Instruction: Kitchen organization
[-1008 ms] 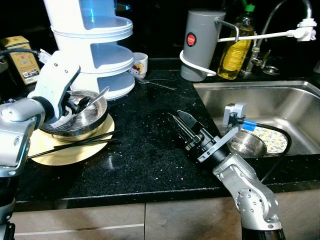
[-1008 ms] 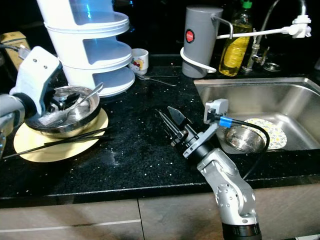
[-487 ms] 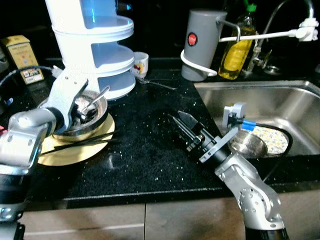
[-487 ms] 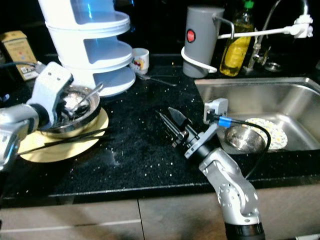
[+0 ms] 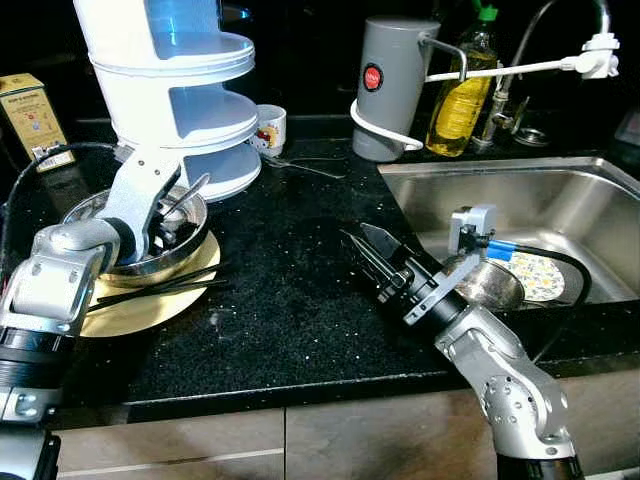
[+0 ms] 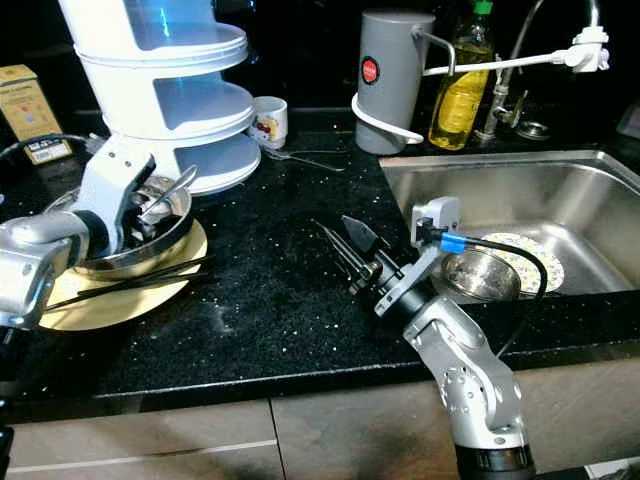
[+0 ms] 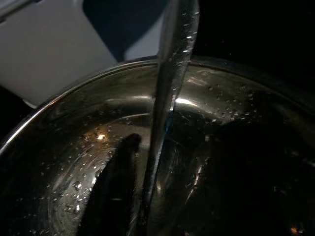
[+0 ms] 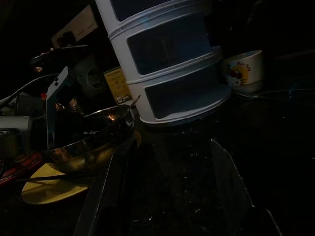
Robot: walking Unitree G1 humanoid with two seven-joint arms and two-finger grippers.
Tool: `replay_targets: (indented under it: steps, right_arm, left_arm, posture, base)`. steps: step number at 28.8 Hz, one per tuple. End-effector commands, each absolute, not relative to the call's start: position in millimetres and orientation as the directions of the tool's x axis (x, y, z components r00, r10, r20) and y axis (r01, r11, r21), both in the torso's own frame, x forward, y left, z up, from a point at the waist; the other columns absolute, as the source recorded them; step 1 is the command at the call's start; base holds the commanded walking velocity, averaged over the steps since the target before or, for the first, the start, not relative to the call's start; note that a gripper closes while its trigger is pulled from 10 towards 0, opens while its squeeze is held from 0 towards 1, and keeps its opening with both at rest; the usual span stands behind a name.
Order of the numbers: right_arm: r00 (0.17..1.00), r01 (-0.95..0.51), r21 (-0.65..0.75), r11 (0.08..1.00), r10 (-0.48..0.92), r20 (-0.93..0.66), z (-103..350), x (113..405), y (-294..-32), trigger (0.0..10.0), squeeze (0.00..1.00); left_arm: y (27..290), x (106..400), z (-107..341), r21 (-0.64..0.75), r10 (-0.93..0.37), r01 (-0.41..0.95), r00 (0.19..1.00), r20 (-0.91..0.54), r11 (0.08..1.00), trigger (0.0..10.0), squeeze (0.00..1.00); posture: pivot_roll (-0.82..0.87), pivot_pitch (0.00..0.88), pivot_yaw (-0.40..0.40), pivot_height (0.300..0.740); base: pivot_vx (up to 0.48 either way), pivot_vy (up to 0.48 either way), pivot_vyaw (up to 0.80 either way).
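In the left eye view, the left gripper (image 5: 160, 222) reaches down into the steel bowl (image 5: 95, 212) on the yellow plate (image 5: 150, 305); the spoon (image 5: 186, 195) leans on the bowl's far rim, handle pointing away toward the white tiered container (image 5: 165, 95), while the right gripper (image 5: 368, 250) hovers well apart over the counter (image 5: 280, 300), fingers spread. In the left wrist view, the spoon's long axis runs straight ahead along the fingers, one dark finger (image 7: 115, 191) beside it; whether the fingers pinch it cannot be told.

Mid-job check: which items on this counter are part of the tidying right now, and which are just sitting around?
In play: left gripper inside the steel bowl, spoon, chopsticks, yellow plate.

Lying about: white tiered container, mug, grey water filter, dish soap bottle, sink bowl, idle right gripper.
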State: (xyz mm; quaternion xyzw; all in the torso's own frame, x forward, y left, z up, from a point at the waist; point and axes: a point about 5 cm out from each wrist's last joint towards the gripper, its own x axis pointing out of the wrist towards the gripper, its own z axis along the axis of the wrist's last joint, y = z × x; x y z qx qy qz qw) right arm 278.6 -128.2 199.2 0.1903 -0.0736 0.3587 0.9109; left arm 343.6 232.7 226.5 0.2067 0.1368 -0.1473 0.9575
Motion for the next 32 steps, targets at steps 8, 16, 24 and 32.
replay_targets:
  steps: [8,16,24,32]
  right_arm:
    - [0.735,-0.678,0.287,0.676,0.619,0.277,202.8,277.9,-129.9,10.0,0.00]
    - [0.730,-0.683,0.308,0.662,0.619,0.288,201.5,278.3,-127.0,10.0,0.00]
    - [0.729,-0.685,0.329,0.650,0.617,0.297,199.2,279.2,-124.4,10.0,0.00]
    - [0.781,-0.623,0.343,0.703,0.543,0.307,200.8,287.7,-131.3,10.0,0.00]
  left_arm:
    - [227.5,345.7,226.4,0.327,-0.246,0.351,0.915,-0.320,0.877,0.0,0.00]
    - [222.3,344.4,261.7,0.306,-0.234,0.262,0.964,-0.125,0.915,0.0,0.00]
    - [216.0,334.6,300.0,0.267,-0.251,0.219,0.963,0.093,0.938,0.0,0.00]
    - [206.0,321.2,342.5,0.199,-0.314,0.255,0.871,0.378,0.946,0.0,0.00]
  posture:
    - [-0.14,0.000,-0.037,0.740]
    - [-0.12,0.000,-0.042,0.740]
    - [-0.11,0.000,-0.044,0.740]
    - [-0.09,0.000,-0.042,0.740]
  base:
    - [0.000,0.000,0.00]
    - [0.000,0.000,0.00]
    - [0.000,0.000,0.00]
    - [0.000,0.000,0.00]
